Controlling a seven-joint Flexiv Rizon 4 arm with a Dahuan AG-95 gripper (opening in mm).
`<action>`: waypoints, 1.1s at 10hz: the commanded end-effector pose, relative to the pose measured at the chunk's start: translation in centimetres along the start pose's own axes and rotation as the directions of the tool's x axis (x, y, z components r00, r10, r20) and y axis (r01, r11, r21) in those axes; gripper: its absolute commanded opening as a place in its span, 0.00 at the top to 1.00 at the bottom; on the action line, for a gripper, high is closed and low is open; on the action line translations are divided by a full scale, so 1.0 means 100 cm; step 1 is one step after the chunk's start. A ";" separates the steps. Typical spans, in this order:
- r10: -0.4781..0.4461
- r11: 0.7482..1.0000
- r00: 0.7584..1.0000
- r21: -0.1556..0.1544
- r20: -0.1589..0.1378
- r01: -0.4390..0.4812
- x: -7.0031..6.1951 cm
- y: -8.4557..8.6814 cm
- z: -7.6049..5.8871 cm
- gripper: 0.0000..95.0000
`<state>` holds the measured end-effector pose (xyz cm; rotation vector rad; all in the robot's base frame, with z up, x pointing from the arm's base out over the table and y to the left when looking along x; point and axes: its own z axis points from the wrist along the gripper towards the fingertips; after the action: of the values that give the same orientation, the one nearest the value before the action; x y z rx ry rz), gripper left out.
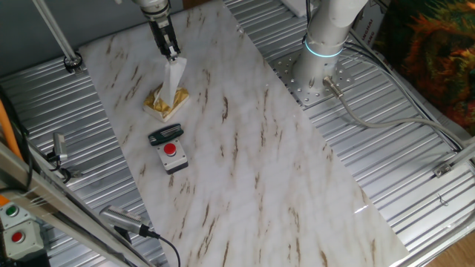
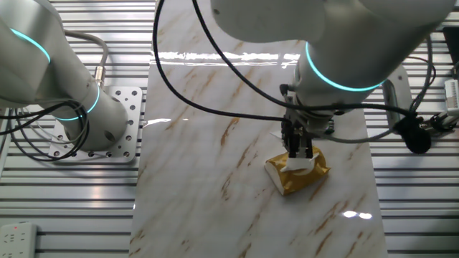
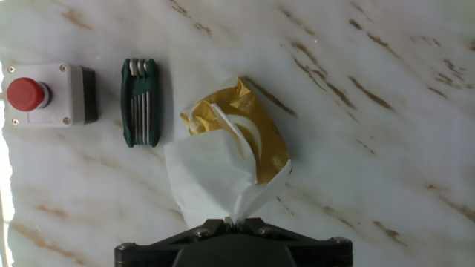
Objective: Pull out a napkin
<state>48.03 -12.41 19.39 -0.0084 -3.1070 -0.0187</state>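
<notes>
The white napkin (image 1: 174, 78) stretches up in a cone from the slot of the shiny golden packet (image 1: 168, 104), which lies on the marble board. My gripper (image 1: 171, 52) is shut on the napkin's top tip, above the packet. In the hand view the napkin (image 3: 211, 174) fans out from my gripper (image 3: 236, 220) down to the packet (image 3: 260, 130); its lower end is still in the packet's opening. In the other fixed view my gripper (image 2: 297, 152) hangs right over the packet (image 2: 301, 175), with the napkin (image 2: 300, 164) showing just below the fingers.
A dark green folding hex-key set (image 1: 165, 135) and a grey box with a red button (image 1: 173, 155) lie just in front of the packet; both show in the hand view, the key set (image 3: 139, 102) and the box (image 3: 48, 94). The arm's base (image 1: 326, 44) stands at the board's right.
</notes>
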 end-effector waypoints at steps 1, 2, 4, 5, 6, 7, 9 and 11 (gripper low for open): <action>0.018 1.000 1.000 0.016 0.007 -0.018 0.001 0.000 0.000 1.00; 0.018 1.000 1.000 0.019 0.006 -0.018 0.001 0.000 0.000 1.00; 0.015 1.000 1.000 0.016 0.004 -0.015 0.001 0.000 0.000 1.00; 0.016 1.000 1.000 0.016 0.004 -0.016 0.001 0.000 0.000 1.00; 0.018 1.000 1.000 0.014 0.006 -0.018 0.001 0.000 0.000 1.00; 0.019 1.000 1.000 0.015 0.009 -0.019 0.001 0.000 0.000 1.00; 0.029 0.999 1.000 0.014 0.010 -0.029 0.000 0.000 0.000 1.00; 0.029 0.999 1.000 0.013 0.008 -0.029 -0.001 0.000 -0.003 1.00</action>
<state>48.35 -12.35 19.93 -0.0503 -3.1151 0.0003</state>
